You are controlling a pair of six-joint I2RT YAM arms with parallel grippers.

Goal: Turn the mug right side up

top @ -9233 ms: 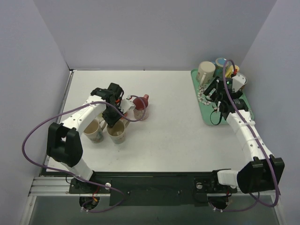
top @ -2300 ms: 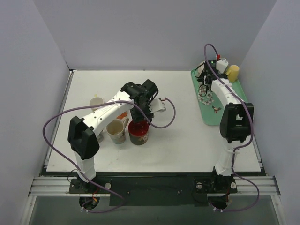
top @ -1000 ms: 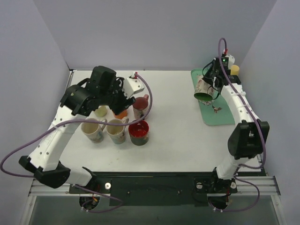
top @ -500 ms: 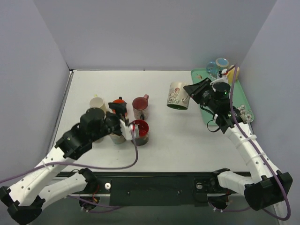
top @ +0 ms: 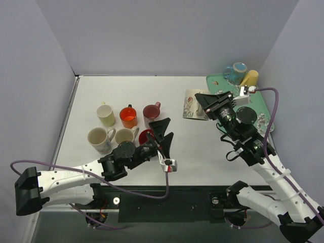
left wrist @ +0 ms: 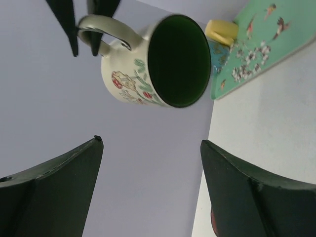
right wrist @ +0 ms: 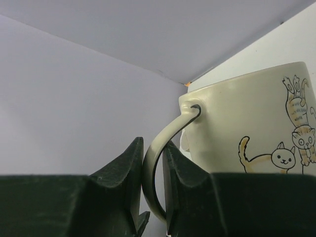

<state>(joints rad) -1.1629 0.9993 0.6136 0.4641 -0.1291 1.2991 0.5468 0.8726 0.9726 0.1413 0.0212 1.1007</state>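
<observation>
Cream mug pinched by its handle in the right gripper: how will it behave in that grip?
Likely rigid ceramic: the mug looks smooth and glazed, so probably slippery, and breakable if dropped. The right gripper pinches only the thin handle, with the body off to one side, so it may swivel.

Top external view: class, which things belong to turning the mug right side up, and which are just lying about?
Job in hand: cat mug, held tilted; right gripper, shut on its handle.
Lying about: orange mug, yellow-green mug, dark red mug, green tray, yellow cup.
</observation>
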